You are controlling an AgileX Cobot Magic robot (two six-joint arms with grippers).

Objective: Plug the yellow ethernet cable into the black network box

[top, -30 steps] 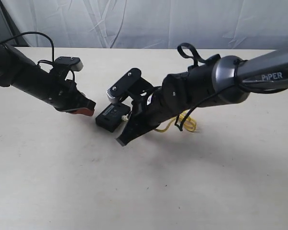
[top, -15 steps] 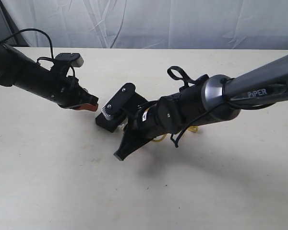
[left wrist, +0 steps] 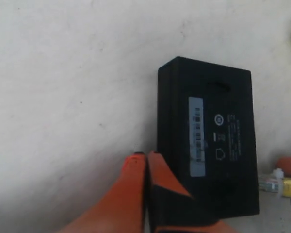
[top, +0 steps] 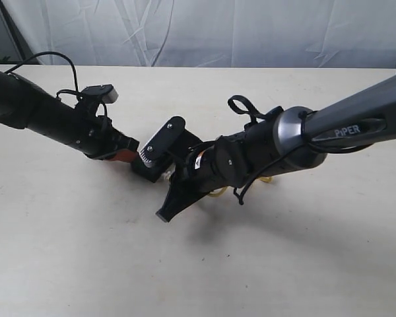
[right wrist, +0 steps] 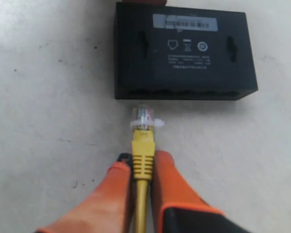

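1. Cable (right wrist: 143, 143) and box (right wrist: 184, 53) lie on a wide pale table (top: 86, 264). A white cloth backdrop (top: 251, 33) hangs at the table's far edge.
2. Right arm (top: 303, 139), black and grey, reaches in from the right, across the middle, and slopes down toward the box.
3. Left arm (top: 33, 109), black, reaches in from the left, low over the table.
4. The box is small, flat and black, with a white label (right wrist: 184, 22) on top. It lies flat near the table's middle, between the two grippers. From the outside camera, the right arm's wrist hides most of it.
5. Right gripper (right wrist: 141, 158): its orange fingers (right wrist: 111, 194) are clamped on the cable's yellow boot, just behind the plug (right wrist: 145, 115).
6. Left gripper (left wrist: 146, 156): its orange fingers (left wrist: 128, 194) are pressed together with nothing between them. The tips are at the box's left side and seem to touch it.
7. Slack cable shows as a yellow curl under the right arm.
8. The clear plug points at the box's right wall, just short of it. A thin strip of table shows between them.
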